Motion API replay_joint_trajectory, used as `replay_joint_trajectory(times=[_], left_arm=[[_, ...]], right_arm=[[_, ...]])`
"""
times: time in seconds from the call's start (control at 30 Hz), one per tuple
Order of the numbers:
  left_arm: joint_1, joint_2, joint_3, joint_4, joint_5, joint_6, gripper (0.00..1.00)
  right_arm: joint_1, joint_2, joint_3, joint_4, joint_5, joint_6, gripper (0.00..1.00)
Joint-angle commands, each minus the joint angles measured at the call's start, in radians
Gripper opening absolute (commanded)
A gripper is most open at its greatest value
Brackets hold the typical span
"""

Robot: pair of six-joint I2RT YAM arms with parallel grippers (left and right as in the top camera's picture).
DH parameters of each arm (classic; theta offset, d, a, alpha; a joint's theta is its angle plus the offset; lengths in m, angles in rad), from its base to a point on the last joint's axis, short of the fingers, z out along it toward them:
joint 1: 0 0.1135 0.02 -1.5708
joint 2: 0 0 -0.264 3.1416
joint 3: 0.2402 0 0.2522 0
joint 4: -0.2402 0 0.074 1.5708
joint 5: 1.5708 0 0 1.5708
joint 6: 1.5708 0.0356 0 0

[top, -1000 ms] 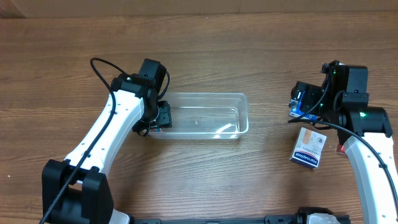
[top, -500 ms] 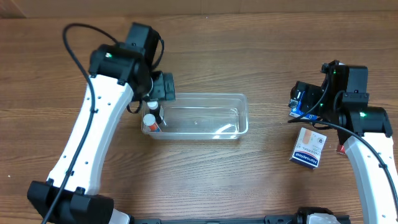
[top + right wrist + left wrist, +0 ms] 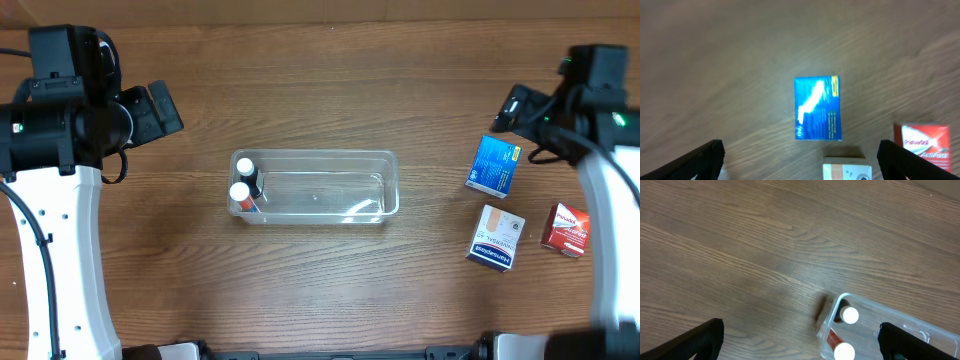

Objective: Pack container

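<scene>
We found the task partly done. The container [image 3: 320, 153] lay near the middle of the table [image 3: 320, 60], long side running left to right. Two white-capped bottles [image 3: 241, 180] stood just beside each other at its left end, caps facing up. The rest of the bin showed nothing inside it.

Three items lay on the wood, well apart from the container on the right:
- a blue box [image 3: 492, 165]
- a beige and blue box [image 3: 497, 237] just below it
- a red box [image 3: 566, 229] further right

We judged that these three remained to be packed, so less than half of the visible goods were in.

The left gripper [image 3: 160, 108] was raised at the upper left of the table, well clear of the bin. In its wrist view the fingers [image 3: 700, 340] stood wide apart with nothing between them, and the container's left end with the two caps showed at the lower right.

The right gripper [image 3: 512, 105] was held above the far right of the table, just beyond the blue box. Its fingers [image 3: 702, 160] were likewise spread wide and empty. Its wrist camera looked down on the blue box, with the red box at the lower right edge. The picture was somewhat blurred.

We judged the blue box the likeliest next pick for that arm.
</scene>
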Motion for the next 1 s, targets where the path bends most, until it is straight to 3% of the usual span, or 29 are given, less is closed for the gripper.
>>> replay_joint_trajectory(times=[0.0,0.33,0.7,0.77,0.87,0.97], left_arm=[[0.005,-0.006,0.024,0.002,0.037,0.043,1.00],[0.005,-0.005,0.024,0.001,0.037,0.043,1.00],[0.005,-0.005,0.024,-0.004,0.037,0.043,1.00],[0.005,-0.005,0.024,-0.006,0.037,0.043,1.00],[0.005,-0.005,0.024,-0.006,0.037,0.043,1.00],[0.005,-0.005,0.024,-0.010,0.037,0.043,1.00]], right_arm=[[-0.018,0.175,-0.002,-0.006,-0.009,0.007,1.00],[-0.021,0.463,-0.003,0.013,-0.012,-0.016,1.00],[-0.021,0.561,-0.005,0.025,-0.012,-0.019,1.00],[-0.021,0.561,-0.005,0.024,-0.012,-0.019,0.94],[-0.021,0.561,-0.005,0.025,-0.012,-0.019,0.74],[-0.021,0.561,-0.005,0.024,-0.012,-0.019,0.70]])
